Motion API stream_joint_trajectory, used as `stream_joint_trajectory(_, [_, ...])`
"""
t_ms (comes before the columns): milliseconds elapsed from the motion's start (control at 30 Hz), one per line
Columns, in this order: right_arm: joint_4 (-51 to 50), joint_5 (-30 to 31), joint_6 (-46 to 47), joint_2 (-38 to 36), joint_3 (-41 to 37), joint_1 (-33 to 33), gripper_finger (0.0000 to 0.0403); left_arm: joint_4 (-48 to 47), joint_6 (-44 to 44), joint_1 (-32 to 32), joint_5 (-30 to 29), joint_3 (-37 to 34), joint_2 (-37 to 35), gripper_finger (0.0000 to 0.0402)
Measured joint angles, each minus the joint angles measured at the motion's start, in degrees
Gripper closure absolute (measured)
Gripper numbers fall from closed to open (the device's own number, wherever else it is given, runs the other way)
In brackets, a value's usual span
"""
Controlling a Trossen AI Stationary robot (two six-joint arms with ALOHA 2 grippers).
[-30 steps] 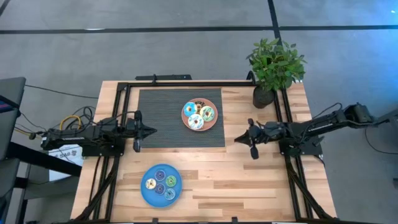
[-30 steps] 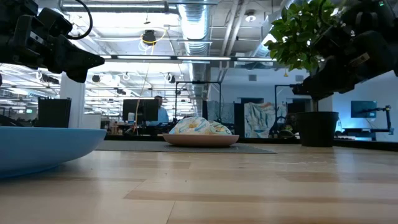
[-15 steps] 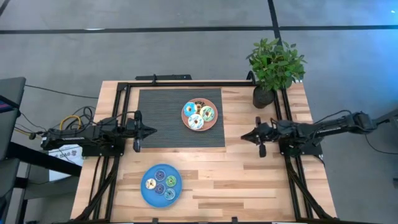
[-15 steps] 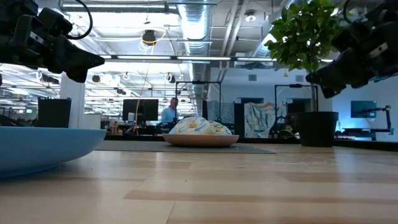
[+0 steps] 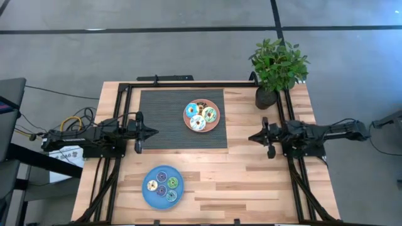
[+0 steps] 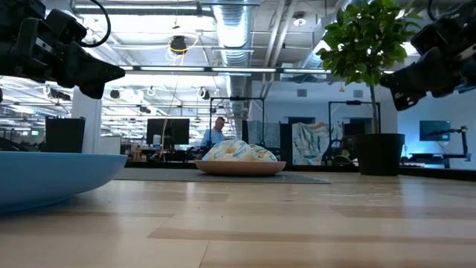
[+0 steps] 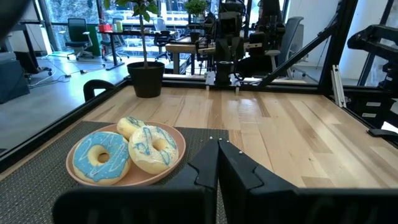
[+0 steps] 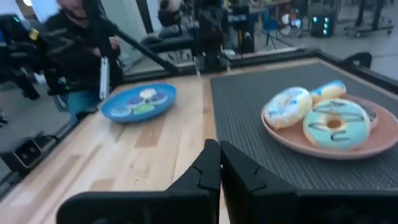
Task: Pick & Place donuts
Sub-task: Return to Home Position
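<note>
Wood desk (image 5: 251, 182), dark ribbed mat (image 5: 163, 119) over back-centre, potted plant (image 5: 276, 63) at back-right corner. Open office behind: ceiling ducts, monitors, a person (image 6: 217, 134) far off. On pink plate (image 5: 217, 123), on mat right of centre: big donuts (image 5: 197, 122). On blue plate (image 5: 151, 198), nr front edge, left of centre: small donuts (image 5: 161, 190). Pinched closed, nothing held: left gripper (image 5: 152, 132) at mat's left edge, right gripper (image 5: 251, 137) over desk's right side. Vs 1 s ago: right arm drawn back toward right edge, further from pink plate; left unmoved; person shifted rightward.
</note>
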Motion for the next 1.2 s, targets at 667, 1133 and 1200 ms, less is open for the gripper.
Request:
stream_joint_trajectory(667, [-22.3,0.4,1.5,-7.3,6.5,0.0,0.0403,0.0,0.0,0.0,0.0,0.0,0.0,0.0401])
stream_joint_trajectory(1133, [-22.0,0.2,1.5,-7.3,6.5,0.0,0.0403,0.0,0.0,0.0,0.0,0.0,0.0,0.0401])
stream_joint_trajectory(1200, [-22.0,0.2,1.5,-7.3,6.5,0.0,0.0403,0.0,0.0,0.0,0.0,0.0,0.0,0.0401])
